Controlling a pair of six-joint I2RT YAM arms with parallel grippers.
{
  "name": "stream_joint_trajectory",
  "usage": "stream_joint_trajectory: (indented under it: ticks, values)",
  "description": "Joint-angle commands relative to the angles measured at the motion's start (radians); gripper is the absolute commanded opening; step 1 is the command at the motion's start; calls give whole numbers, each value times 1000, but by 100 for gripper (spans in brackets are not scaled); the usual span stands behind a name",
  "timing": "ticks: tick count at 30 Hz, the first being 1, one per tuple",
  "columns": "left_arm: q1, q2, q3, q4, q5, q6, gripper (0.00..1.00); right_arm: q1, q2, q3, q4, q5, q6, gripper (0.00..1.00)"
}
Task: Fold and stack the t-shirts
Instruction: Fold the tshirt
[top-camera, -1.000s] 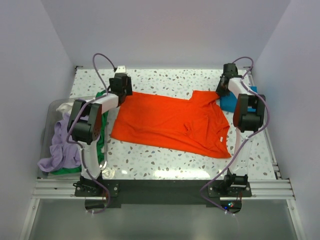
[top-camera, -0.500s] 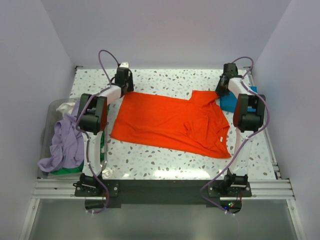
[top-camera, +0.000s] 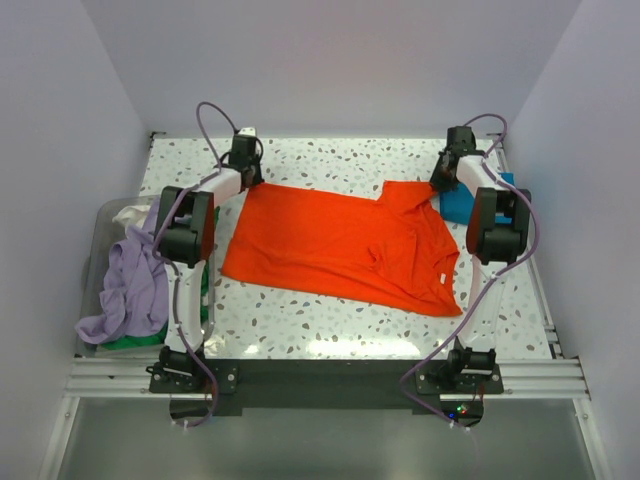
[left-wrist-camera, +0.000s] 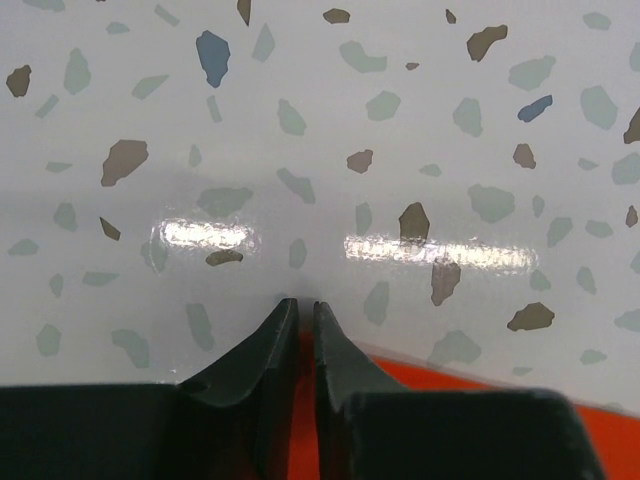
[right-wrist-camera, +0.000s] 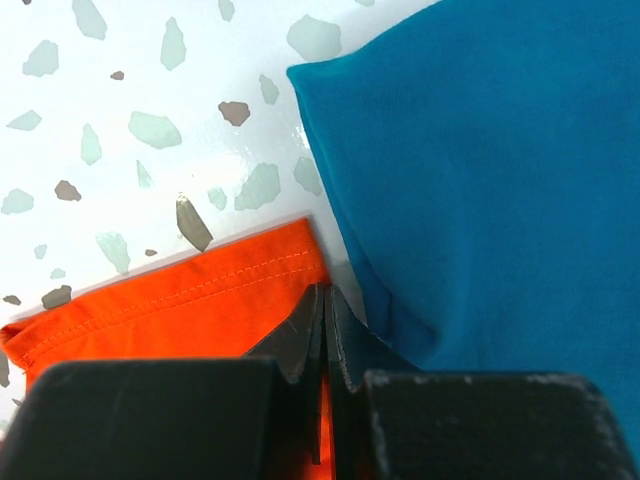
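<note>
A bright orange t-shirt (top-camera: 340, 245) lies spread flat across the middle of the speckled table. My left gripper (top-camera: 247, 180) is at the shirt's far left corner. In the left wrist view its jaws (left-wrist-camera: 298, 305) are pinched to a thin slit with orange cloth (left-wrist-camera: 450, 375) between them. My right gripper (top-camera: 438, 185) holds the far right corner. In the right wrist view it (right-wrist-camera: 322, 290) is shut on the hemmed orange edge (right-wrist-camera: 180, 300). A folded teal-blue t-shirt (right-wrist-camera: 500, 150) lies right beside it, at the table's far right (top-camera: 455, 208).
A clear bin (top-camera: 100, 215) stands on the table's left end, holding a lavender tee (top-camera: 125, 285), a green one (top-camera: 205, 280) and a whitish one (top-camera: 130, 215). White walls close in the table at the back and both sides.
My left arm lowered and its jaws closed onto the orange shirt's far left corner. The right arm and the shirt have not moved.
</note>
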Motion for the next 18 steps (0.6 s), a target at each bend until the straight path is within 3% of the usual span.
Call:
stream_joint_trajectory:
  ticks: [1, 2, 4, 11, 18]
  values:
    - [14, 17, 36, -23, 20, -11, 14, -2, -52, -6, 32, -30, 16, 0]
    - [14, 18, 36, -25, 21, -9, 5, -2, -60, -9, 34, -41, 18, 0]
    - [17, 12, 33, -28, 21, -11, 0, -4, -85, -24, 51, -62, 27, 0]
    - [31, -46, -43, 52, 75, -25, 0, -2, -129, -24, 77, -125, 45, 0]
    - [42, -90, -92, 179, 167, -55, 0, -2, -85, 110, 69, -199, 84, 0]
